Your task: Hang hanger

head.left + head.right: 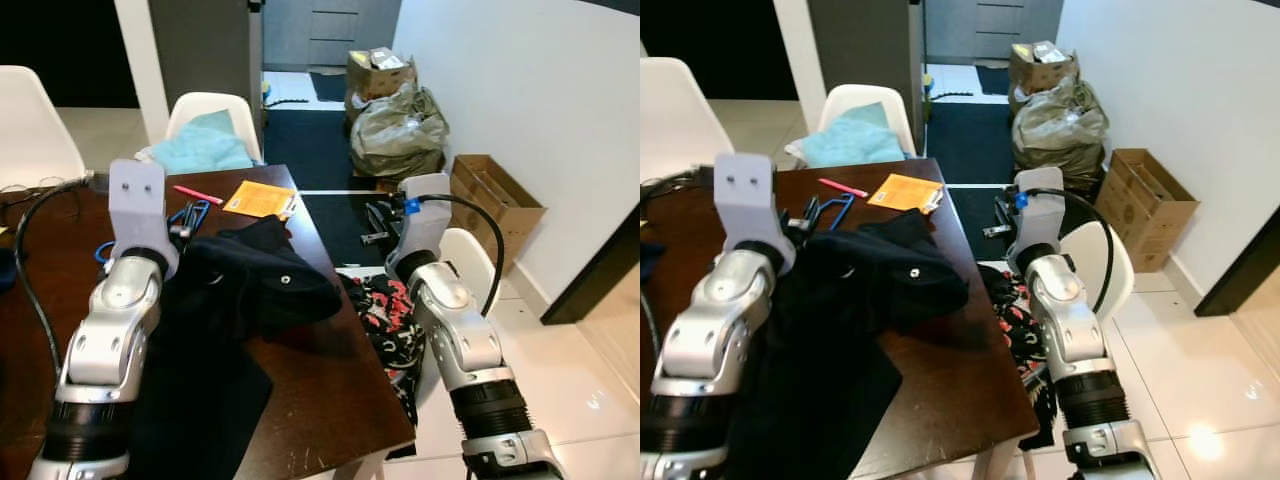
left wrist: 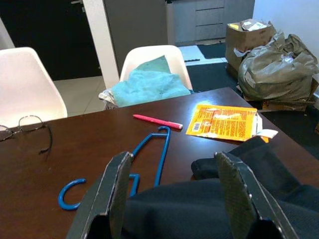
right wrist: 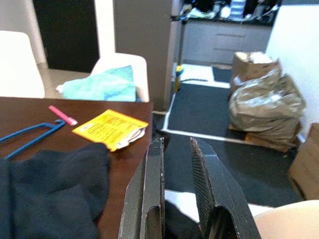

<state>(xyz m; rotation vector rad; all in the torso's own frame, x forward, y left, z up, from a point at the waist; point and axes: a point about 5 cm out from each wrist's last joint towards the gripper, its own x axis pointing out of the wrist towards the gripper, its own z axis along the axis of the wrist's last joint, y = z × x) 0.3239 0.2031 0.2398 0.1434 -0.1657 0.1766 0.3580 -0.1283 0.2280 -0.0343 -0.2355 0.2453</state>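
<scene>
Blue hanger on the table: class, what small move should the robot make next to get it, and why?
Probably ease the left gripper forward and down toward the blue hanger. Its fingers are open over the black garment, and the hanger lies flat on the table just beyond, ungrasped. The right gripper is off the table's edge.

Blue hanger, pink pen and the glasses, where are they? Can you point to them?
blue hanger point(image 2: 162, 154), left wrist view, on its long straight bar.
pink pen point(image 2: 157, 121), left wrist view, on the middle of its barrel.
glasses point(image 2: 27, 123), left wrist view, on the rim of one lens.
</scene>
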